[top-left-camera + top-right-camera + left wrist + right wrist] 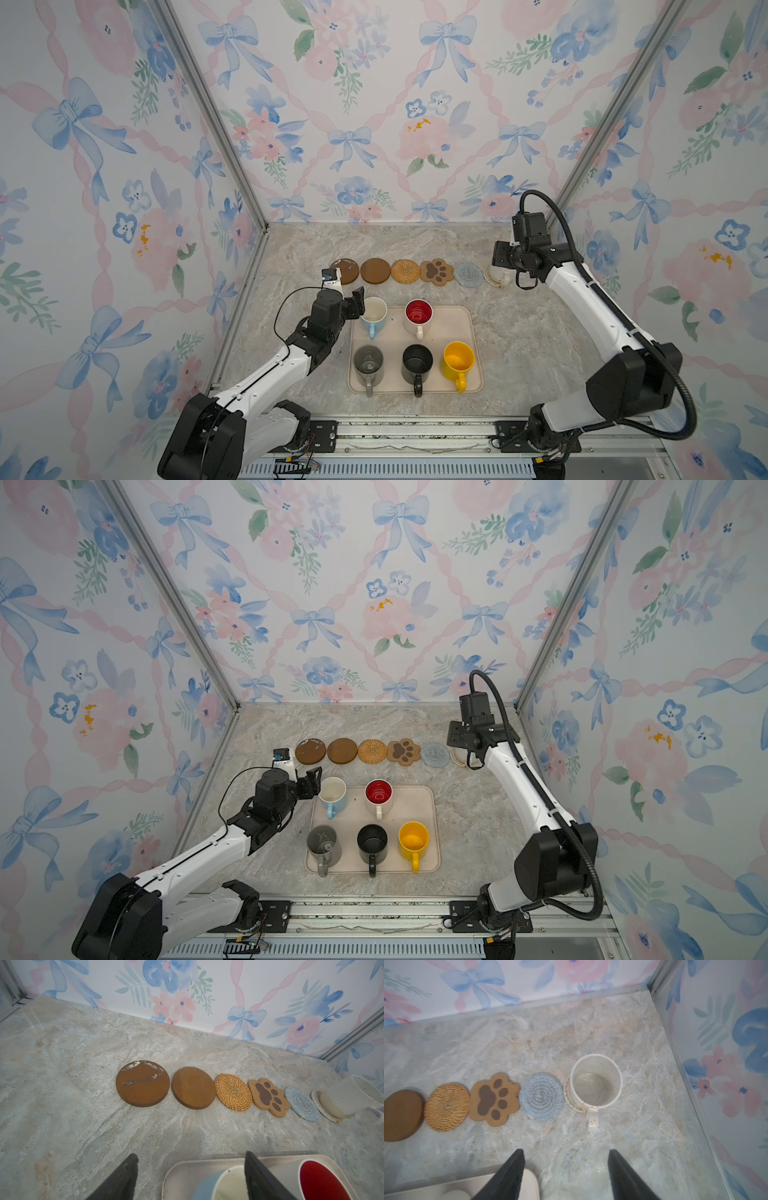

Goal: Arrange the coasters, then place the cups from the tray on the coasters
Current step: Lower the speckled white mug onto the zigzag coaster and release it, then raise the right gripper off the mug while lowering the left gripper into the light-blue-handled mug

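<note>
Left gripper [190, 1157] open, jaws not yet astride wall of blue mug [374, 313]. Close square, lift straight to clear tray [455, 328] rim. Right gripper [565, 1152] open, empty, near speckled mug [596, 1082].

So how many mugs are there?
6. On the tray: light blue mug and red-lined mug behind; grey mug, black mug, yellow mug in front. Speckled mug on the cream coaster.

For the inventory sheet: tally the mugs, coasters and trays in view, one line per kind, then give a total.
Mugs: 6 (light blue mug, red-lined white mug, grey mug, black mug, yellow mug, speckled mug)
Coasters: 6 (scratched brown disc, plain brown disc, rattan round, paw coaster, blue-grey round, cream round)
Tray: 1
Total: 13
</note>
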You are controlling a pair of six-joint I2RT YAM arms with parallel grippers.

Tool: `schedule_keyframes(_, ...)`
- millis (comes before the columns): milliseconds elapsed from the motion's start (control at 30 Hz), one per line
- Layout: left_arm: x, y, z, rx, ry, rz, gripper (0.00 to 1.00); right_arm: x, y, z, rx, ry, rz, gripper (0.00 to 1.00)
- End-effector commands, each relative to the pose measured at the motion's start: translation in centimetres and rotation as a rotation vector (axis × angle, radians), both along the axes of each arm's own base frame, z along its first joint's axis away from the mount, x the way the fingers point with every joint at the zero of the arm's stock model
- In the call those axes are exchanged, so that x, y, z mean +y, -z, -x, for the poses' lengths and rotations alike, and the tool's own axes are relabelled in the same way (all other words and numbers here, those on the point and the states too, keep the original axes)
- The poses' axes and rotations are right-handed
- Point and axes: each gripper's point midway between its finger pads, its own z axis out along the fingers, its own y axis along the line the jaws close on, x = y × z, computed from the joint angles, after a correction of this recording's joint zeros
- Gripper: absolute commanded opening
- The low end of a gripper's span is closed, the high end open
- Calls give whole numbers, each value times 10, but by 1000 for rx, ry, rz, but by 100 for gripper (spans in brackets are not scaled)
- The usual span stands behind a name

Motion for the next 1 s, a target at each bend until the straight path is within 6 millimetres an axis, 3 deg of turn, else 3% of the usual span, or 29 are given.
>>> schedule_keyframes(0,-8,-6,-5,44,17,2,74,19,-34,15,-155,17,-48,69)
schedule_keyframes(100,-19,-11,-4,74,43,-37,74,35,-43,26,-244,16,-143,70)
schedule_keyframes(300,-47,-15,11,132,149,-72,71,60,-19,34,-218,-52,-235,70)
schedule_keyframes(467,-65,-21,32,170,229,-91,70,67,0,34,-174,-78,-230,70)
schedule_keyframes(633,-69,-32,53,186,268,-89,68,69,16,32,-155,-95,-225,71)
schedule_keyframes(733,-67,-36,64,202,278,-82,60,70,21,31,-139,-108,-233,71)
schedule_keyframes(967,-60,-11,83,328,266,-106,59,68,27,29,-132,-123,-277,71)
